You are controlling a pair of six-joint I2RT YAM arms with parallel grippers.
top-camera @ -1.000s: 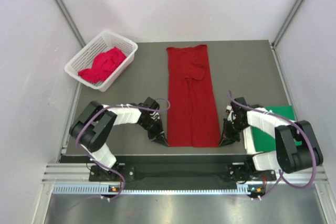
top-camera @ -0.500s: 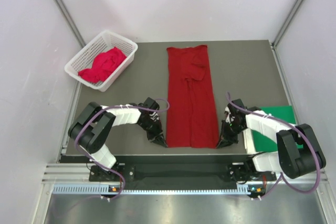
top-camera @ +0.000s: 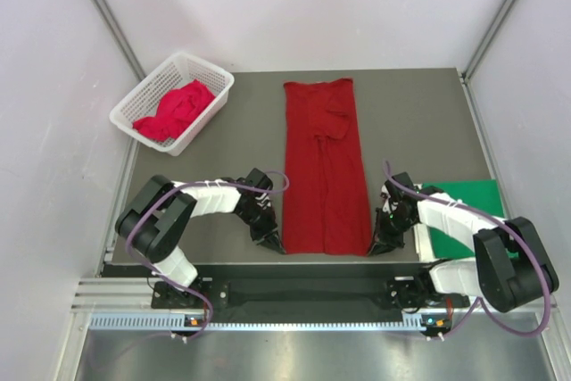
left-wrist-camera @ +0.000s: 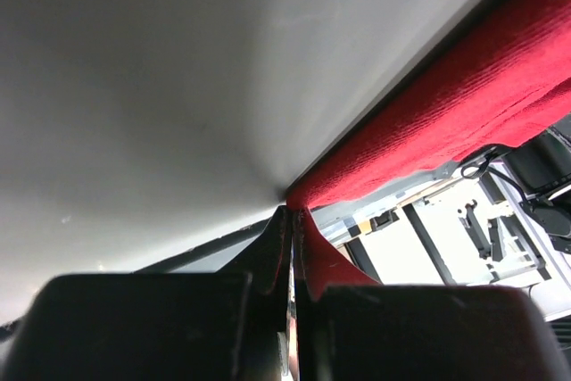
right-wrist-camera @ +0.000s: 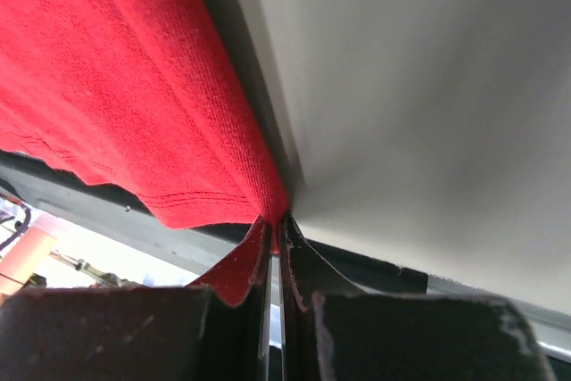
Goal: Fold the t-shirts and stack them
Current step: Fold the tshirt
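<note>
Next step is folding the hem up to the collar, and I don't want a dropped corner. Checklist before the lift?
1. Left gripper shut on the near left corner of the red shirt: ok.
2. Right gripper shut on the near right corner: ok.
3. Red shirt lies as a long narrow strip with a sleeve folded in on top: ok.
4. Table bare on both sides of the strip along the fold path: ok.
5. Basket stands at the far left, apart from the strip: ok.
6. Green shirt beside the right arm flat enough to stack on: cannot tell, the arm covers part of it.
</note>
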